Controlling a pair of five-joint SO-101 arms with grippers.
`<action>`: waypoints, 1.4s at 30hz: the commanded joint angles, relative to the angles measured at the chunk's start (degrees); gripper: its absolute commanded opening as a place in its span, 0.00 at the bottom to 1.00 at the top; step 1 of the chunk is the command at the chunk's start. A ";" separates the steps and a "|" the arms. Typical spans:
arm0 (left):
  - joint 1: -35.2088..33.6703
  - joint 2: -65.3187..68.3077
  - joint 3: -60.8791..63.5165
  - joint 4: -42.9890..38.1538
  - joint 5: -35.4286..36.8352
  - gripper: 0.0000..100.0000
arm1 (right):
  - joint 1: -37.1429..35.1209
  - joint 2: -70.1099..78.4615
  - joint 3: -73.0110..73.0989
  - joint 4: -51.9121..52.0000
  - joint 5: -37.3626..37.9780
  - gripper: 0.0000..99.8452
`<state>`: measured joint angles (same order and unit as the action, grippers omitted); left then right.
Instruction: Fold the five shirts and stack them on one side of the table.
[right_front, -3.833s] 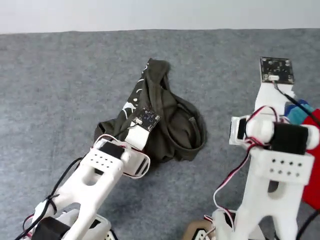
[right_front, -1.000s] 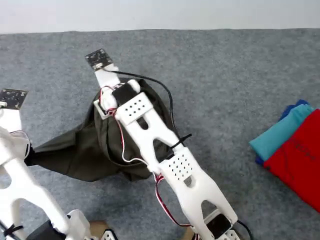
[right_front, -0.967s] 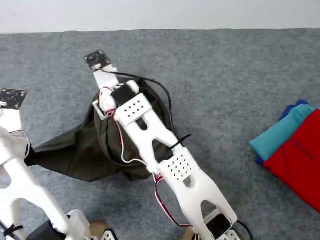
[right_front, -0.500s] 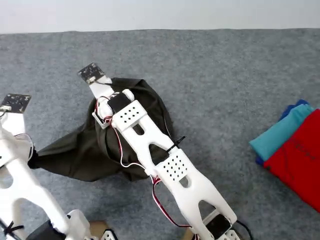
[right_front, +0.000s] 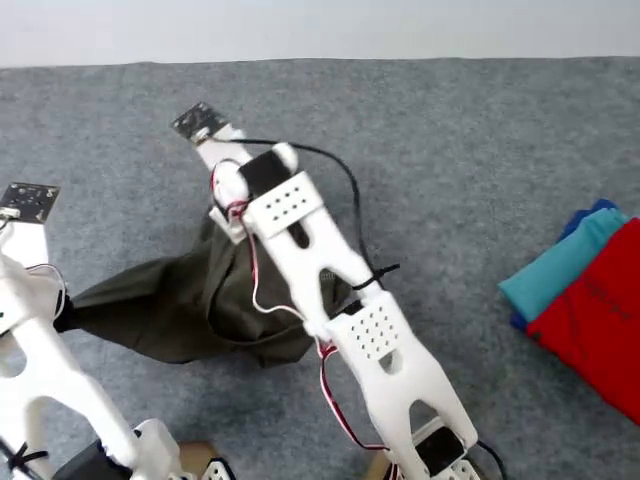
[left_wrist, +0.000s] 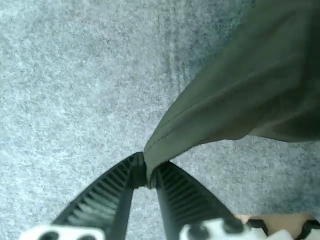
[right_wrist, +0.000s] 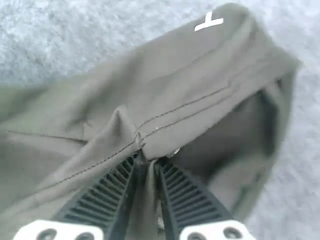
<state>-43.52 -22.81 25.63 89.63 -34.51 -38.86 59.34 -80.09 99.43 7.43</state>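
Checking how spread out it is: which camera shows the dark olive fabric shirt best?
High view: most of the dark olive fabric shirt, stretched between the arms. The left wrist view shows a corner in the left pincer; the right, a seam in the right pincer.

2 white plastic 5-joint arms, side by side. On the left, left white arm rising from near edge, black ribbed left gripper pinched tight on a corner of dark olive fabric shirt. Beside it, right white arm stretched diagonally toward far left, wrist tipped down, right gripper clamped on a stitched seam of same shirt.
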 joint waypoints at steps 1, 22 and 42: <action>0.44 -2.02 -0.22 -1.41 0.35 0.00 | 2.86 -8.31 -2.81 3.65 2.20 0.01; 2.02 -1.58 -5.23 -7.12 0.44 0.01 | 18.77 -43.30 25.49 3.38 8.18 0.01; 4.04 -1.58 -4.00 -7.12 3.60 0.01 | -1.54 -19.74 26.37 -20.79 0.35 0.30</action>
<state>-39.74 -22.81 22.73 83.65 -31.34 -38.24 39.38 -53.36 82.46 11.12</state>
